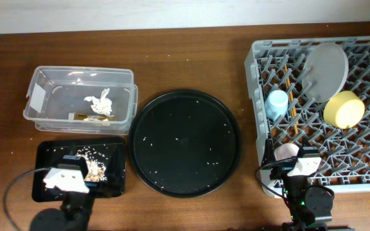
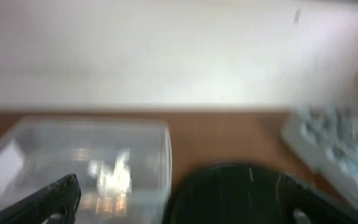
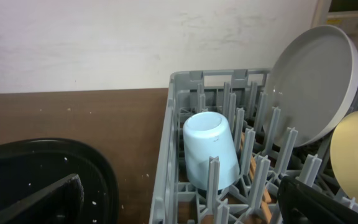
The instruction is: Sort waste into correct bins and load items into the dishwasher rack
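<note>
The grey dishwasher rack (image 1: 259,96) at the right holds the pale plate (image 1: 327,70), yellow bowl (image 1: 343,109), light-blue cup (image 1: 277,104), wooden chopsticks (image 1: 292,102) and pink cup (image 1: 286,151). The clear tub (image 1: 37,96) holds the white tissue (image 1: 100,102) and gold-brown wrapper (image 1: 88,117). The small black tray (image 1: 117,176) holds tan food scraps (image 1: 96,168). My left gripper (image 1: 66,176) is open and empty over that tray; the blurred left wrist view (image 2: 178,186) faces the tub (image 2: 73,149). My right gripper (image 1: 300,163) (image 3: 180,186) is open and empty at the rack's near-left corner, beside the blue cup (image 3: 210,149).
A large round black tray (image 1: 185,142) with scattered rice crumbs lies between the bins and the rack. It also shows in the right wrist view (image 3: 42,168). The plate (image 3: 312,87) leans upright against the pegs. A white wall runs along the table's far edge.
</note>
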### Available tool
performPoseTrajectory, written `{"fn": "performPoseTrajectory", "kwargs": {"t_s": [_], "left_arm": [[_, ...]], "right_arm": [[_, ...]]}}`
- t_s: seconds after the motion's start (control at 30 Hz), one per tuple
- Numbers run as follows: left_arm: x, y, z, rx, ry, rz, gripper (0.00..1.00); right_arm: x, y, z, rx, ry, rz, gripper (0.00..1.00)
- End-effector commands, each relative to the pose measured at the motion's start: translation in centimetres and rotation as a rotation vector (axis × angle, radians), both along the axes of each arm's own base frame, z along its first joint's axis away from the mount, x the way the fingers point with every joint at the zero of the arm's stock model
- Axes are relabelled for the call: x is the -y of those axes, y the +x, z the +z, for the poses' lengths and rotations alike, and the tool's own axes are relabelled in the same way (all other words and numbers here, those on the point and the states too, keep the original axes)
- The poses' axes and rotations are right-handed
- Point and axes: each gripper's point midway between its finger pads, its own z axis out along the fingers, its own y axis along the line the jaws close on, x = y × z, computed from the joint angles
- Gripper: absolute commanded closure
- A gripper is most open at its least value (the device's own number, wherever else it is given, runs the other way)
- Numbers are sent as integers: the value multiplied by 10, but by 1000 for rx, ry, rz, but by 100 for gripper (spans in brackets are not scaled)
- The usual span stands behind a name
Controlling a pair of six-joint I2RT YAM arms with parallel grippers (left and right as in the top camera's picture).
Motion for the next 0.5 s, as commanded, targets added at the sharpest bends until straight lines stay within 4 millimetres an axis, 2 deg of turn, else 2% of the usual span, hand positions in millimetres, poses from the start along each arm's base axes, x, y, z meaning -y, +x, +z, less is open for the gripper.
{"fn": "performPoseTrajectory", "kwargs": {"t_s": [0.0, 0.2, 0.37, 0.47], "left_arm": [[2, 15, -22, 107, -3, -12, 0], [0, 27, -41, 193, -5, -3, 0], [-7, 31, -67, 177, -2, 26, 0], [-10, 31, -75, 178, -1, 40, 0]], "right_arm": [[0, 0, -3, -3, 11, -5, 2], [0, 0, -3, -3, 11, -5, 2], [0, 0, -3, -3, 11, -5, 2], [0, 0, -3, -3, 11, -5, 2]]}}
